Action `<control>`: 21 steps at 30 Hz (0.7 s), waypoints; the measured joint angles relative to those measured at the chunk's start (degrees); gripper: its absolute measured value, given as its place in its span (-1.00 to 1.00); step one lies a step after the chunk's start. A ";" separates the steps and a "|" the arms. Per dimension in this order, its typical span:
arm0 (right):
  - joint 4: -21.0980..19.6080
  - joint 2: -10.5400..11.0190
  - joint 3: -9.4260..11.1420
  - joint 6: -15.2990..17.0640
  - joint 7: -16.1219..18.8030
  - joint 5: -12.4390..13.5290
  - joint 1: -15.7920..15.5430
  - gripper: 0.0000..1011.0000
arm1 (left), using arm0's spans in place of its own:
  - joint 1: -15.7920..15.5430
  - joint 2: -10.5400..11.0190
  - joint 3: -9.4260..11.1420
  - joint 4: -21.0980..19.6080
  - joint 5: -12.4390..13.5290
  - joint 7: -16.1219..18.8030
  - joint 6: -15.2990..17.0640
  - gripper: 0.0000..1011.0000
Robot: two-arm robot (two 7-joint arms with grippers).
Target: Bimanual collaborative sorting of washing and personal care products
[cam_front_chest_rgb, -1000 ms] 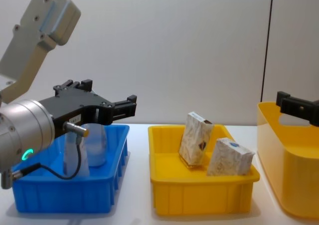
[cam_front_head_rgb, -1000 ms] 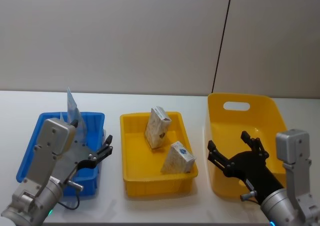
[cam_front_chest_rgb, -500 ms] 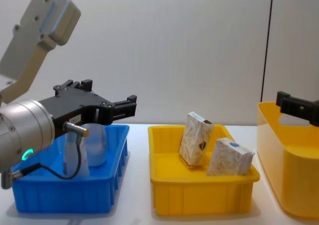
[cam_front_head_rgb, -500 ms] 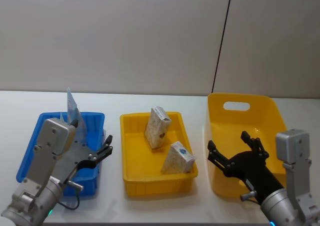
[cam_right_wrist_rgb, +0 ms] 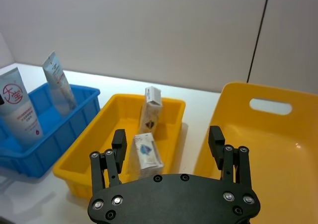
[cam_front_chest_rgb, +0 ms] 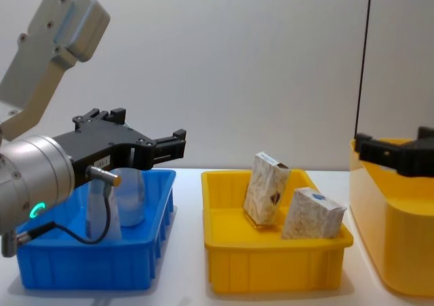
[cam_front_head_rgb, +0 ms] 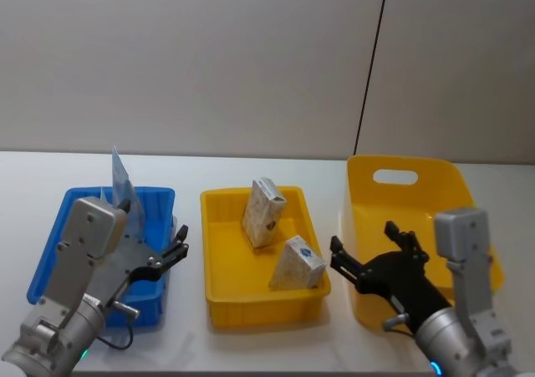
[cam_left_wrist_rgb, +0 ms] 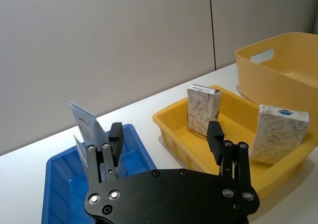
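Observation:
Pale blue tubes [cam_front_head_rgb: 122,179] with red logos stand upright in the blue tray [cam_front_head_rgb: 48,245] at the left. Two beige marbled cartons lean in the middle yellow tray [cam_front_head_rgb: 251,307]: one at the back [cam_front_head_rgb: 263,212], one at the front right [cam_front_head_rgb: 298,264]. My left gripper [cam_front_head_rgb: 181,238] hovers open over the blue tray's right side, empty. My right gripper [cam_front_head_rgb: 364,243] hangs open and empty over the left wall of the tall yellow bin [cam_front_head_rgb: 403,165], close to the front carton. The right wrist view shows the tubes [cam_right_wrist_rgb: 19,112] and both cartons [cam_right_wrist_rgb: 150,110] beyond the open jaws.
The three containers stand in a row on a white table [cam_front_head_rgb: 251,170], close together with narrow gaps. A grey wall rises behind. The tall yellow bin [cam_front_chest_rgb: 393,238] has a handle slot in its far wall.
My right gripper has shifted left, from over the tall bin toward the middle yellow tray. The left arm, tubes and cartons have not moved.

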 joint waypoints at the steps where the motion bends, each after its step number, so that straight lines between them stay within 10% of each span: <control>1: 0.30 -0.40 -0.41 1.25 -0.06 -0.07 0.57 0.99 | 0.00 0.00 0.00 0.00 0.00 0.00 0.00 0.98; 21: 4.42 -5.17 -4.28 13.89 -1.59 -0.97 6.33 0.99 | 0.00 0.00 0.00 0.00 0.00 0.00 0.00 0.98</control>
